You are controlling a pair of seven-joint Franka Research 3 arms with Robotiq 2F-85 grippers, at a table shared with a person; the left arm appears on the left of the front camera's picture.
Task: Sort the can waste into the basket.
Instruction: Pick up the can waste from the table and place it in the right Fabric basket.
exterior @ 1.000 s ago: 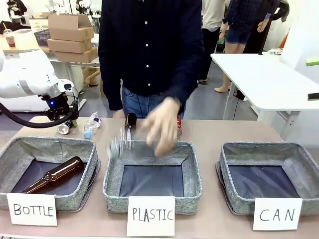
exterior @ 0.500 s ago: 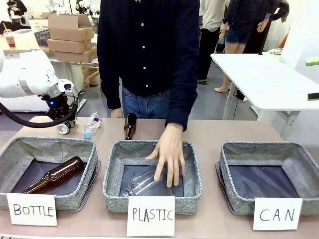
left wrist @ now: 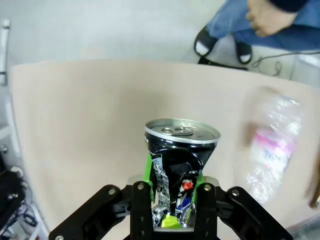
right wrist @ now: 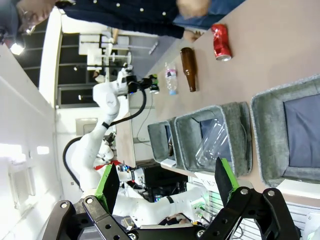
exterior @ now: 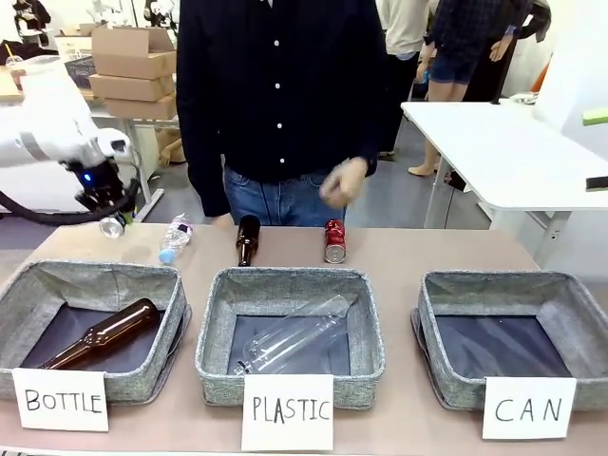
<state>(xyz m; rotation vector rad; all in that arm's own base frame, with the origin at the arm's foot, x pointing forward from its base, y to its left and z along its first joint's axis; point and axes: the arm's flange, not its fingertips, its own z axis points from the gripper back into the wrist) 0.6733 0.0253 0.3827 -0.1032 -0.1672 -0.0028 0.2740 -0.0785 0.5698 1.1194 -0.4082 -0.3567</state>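
Tan surface (exterior: 408, 249). Grey baskets, three: BOTTLE basket (exterior: 95, 274) holds one brown bottle (exterior: 104, 332); PLASTIC basket (exterior: 285, 279), one clear bottle (exterior: 290, 342); CAN basket (exterior: 503, 283), dark bottom showing. Loose behind them: second brown bottle (exterior: 248, 239), second clear bottle (exterior: 175, 237), red can (exterior: 334, 240). Crushed can (left wrist: 182, 145), over the surface, gripped by left jaws. Right jaws wide.

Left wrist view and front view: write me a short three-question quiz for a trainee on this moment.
1. True or false: the left gripper is shut on the crushed can.
2. Fill in: the CAN basket holds ____ cans.
3. Where is the red can? A) in the CAN basket B) on the table behind the PLASTIC basket C) in the left gripper.
Key: 1 true; 2 zero; 3 B.
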